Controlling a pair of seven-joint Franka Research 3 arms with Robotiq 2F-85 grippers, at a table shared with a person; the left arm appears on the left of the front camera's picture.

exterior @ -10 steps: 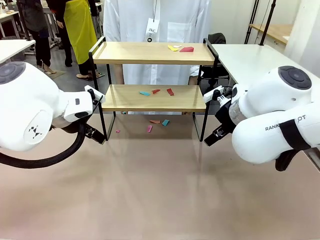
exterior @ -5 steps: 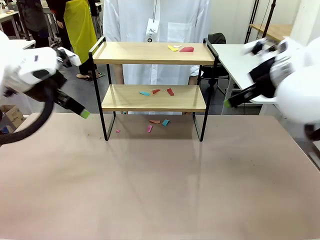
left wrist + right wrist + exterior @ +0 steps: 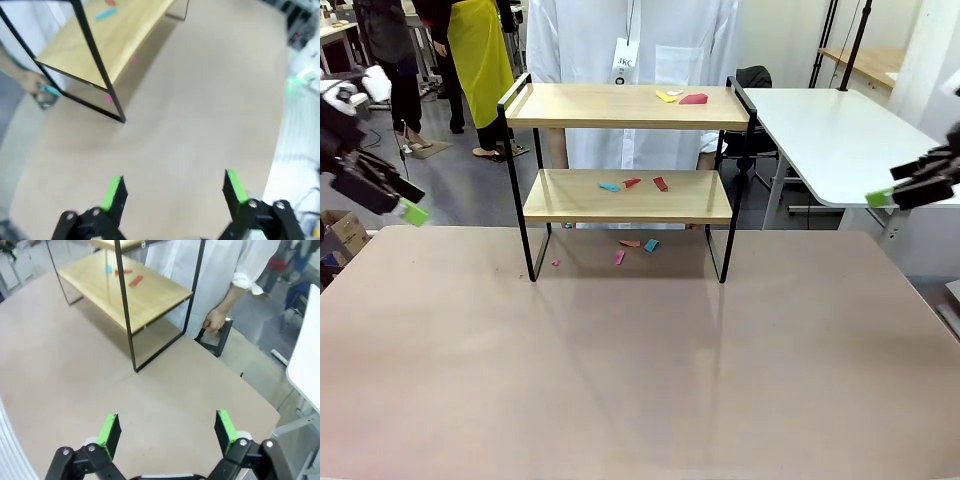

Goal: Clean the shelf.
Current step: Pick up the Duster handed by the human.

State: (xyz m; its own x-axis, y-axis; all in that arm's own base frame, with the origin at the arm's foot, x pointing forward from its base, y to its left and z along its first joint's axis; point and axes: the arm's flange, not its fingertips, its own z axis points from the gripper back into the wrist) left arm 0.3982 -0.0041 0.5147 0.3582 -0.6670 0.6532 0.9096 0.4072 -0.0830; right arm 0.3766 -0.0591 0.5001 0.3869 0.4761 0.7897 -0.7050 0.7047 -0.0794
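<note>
We saw the shelf (image 3: 610, 106) standing at the 12 o'clock edge of the table (image 3: 640, 380), with coloured scraps (image 3: 660, 184) on both boards and more on the tabletop beneath it. Our left gripper (image 3: 175, 186) hung at 9 o'clock, fingers spread wide and empty. Our right gripper (image 3: 167, 429) hung at 3 o'clock, likewise spread, holding nothing. A person in a white coat (image 3: 620, 40) stood just behind the shelf.

Our left gripper (image 3: 172, 184) and right gripper (image 3: 165, 426) are both black and jointed, with bright green pads (image 3: 111, 192) and small silver pivot screws (image 3: 252, 204).
</note>
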